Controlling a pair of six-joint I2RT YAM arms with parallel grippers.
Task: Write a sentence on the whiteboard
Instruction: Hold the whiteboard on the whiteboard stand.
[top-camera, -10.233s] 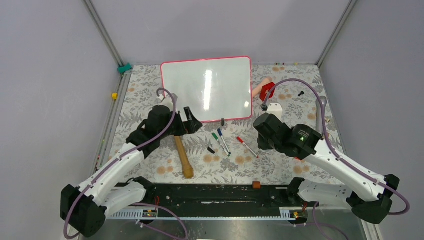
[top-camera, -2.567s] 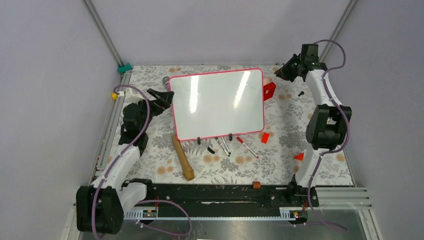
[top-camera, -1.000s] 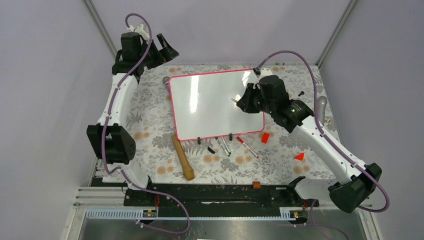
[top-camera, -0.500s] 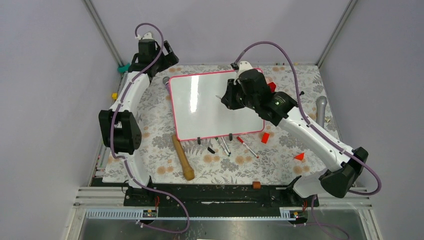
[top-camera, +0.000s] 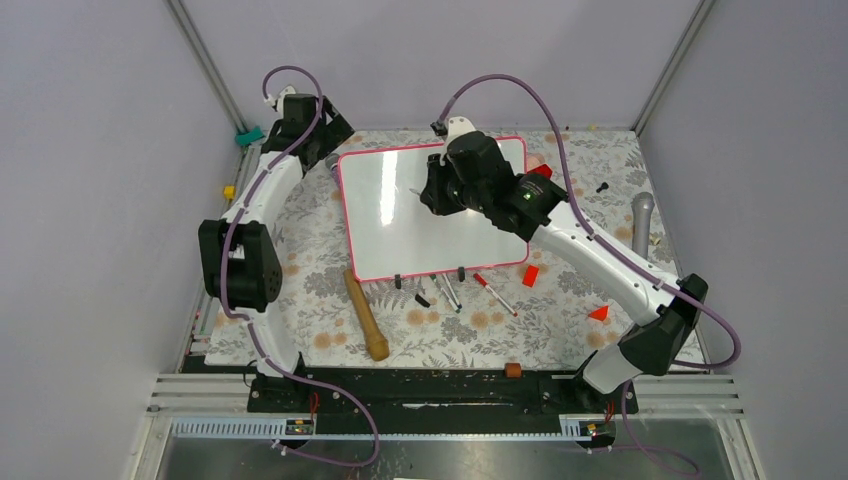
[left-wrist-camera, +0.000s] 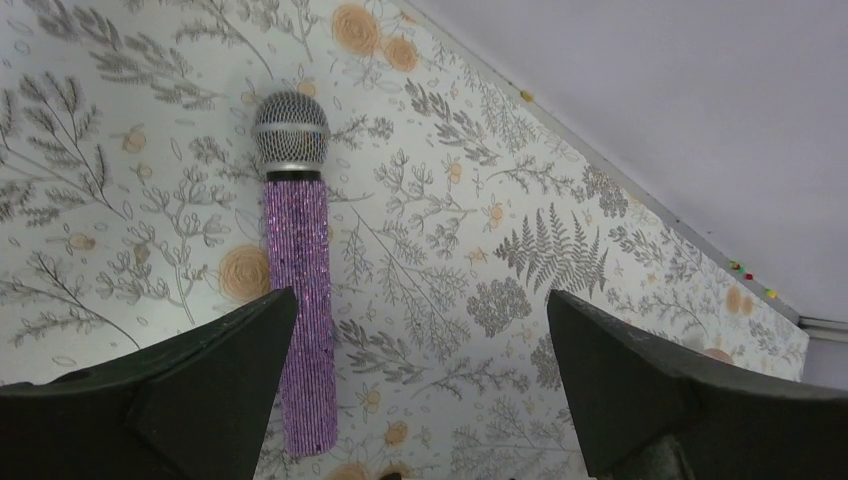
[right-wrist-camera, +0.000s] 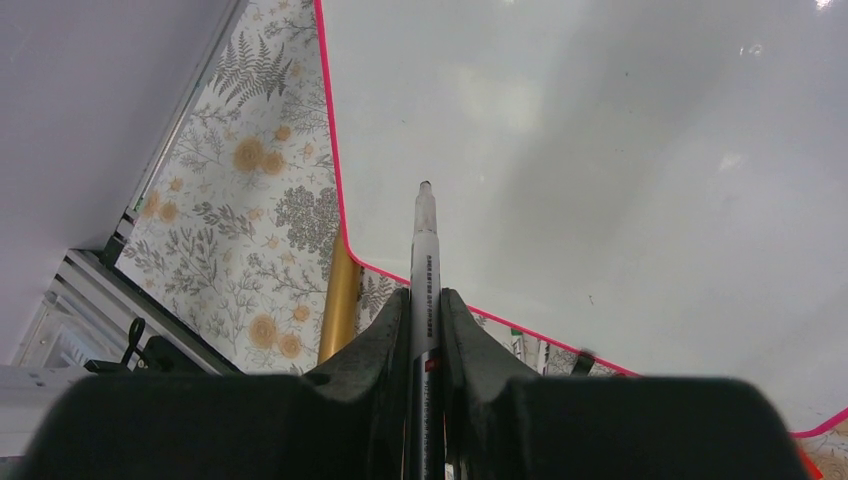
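Right wrist view shows you your right fingers (right-wrist-camera: 385, 340) clamped on a marker (right-wrist-camera: 425, 250) pointing at the whiteboard (right-wrist-camera: 620, 150), which lies flat on the floral tabletop's (top-camera: 300, 290) far half, while your left fingers (left-wrist-camera: 230, 350) gape wide above a purple microphone (left-wrist-camera: 297, 280) near the board's far-left corner.

We take this for a robotics lab cell, plain lilac walls (top-camera: 100, 150), aluminium corner posts (top-camera: 207, 65), left arm (top-camera: 262, 190) and right arm (top-camera: 590, 250) bolted to a black rail (top-camera: 430, 390)
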